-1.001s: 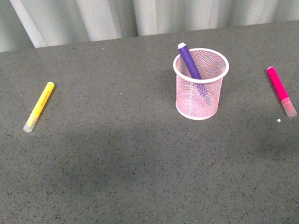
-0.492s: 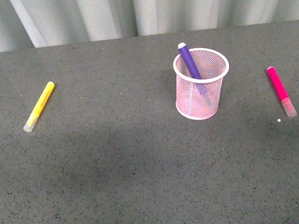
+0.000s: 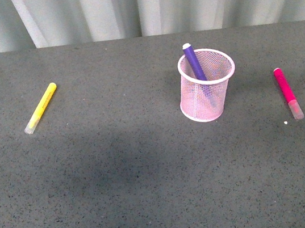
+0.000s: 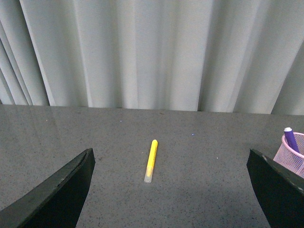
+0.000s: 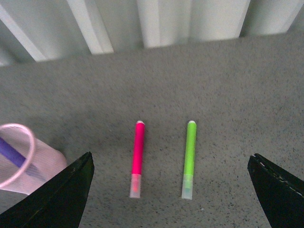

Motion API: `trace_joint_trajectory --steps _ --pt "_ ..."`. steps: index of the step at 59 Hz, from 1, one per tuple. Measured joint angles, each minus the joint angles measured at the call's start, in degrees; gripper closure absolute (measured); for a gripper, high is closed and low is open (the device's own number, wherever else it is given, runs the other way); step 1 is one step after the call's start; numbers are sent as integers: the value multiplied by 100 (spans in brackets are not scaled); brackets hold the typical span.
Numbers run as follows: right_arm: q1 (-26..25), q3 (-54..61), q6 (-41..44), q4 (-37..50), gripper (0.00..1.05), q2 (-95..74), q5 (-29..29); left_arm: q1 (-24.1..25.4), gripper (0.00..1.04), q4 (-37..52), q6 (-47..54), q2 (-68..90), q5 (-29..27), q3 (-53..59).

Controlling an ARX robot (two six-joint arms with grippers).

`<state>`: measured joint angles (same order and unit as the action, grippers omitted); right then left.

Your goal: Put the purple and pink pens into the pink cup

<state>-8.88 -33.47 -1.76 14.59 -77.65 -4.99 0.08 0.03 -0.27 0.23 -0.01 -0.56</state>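
Green pen (image 5: pixel 190 154) beside pink pen (image 5: pixel 137 154) (narrow gap)

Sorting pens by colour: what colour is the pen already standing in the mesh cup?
The pen is dark purple; front view shows it best.

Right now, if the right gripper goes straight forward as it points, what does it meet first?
Probably the table, in the gap between the pink pen and the green pen; depth is unclear.
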Motion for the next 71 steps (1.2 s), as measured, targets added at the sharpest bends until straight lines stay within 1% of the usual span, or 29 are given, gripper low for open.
trace_joint_trajectory --steps 7,16,43,57,71 --pt "-77 -940 157 -610 7 -1462 219 0 7 0 0 0 2 0" --pt "-70 -1410 157 -894 7 -2144 212 0 7 0 0 0 0 0" --pt "190 -2304 -17 -1161 7 -3082 256 0 7 0 2 0 0 0" --pt "459 -2874 -219 -1259 7 -3591 251 0 7 0 0 0 2 0" --pt "839 -3320 -472 -1300 7 -4037 260 0 7 0 0 0 2 0"
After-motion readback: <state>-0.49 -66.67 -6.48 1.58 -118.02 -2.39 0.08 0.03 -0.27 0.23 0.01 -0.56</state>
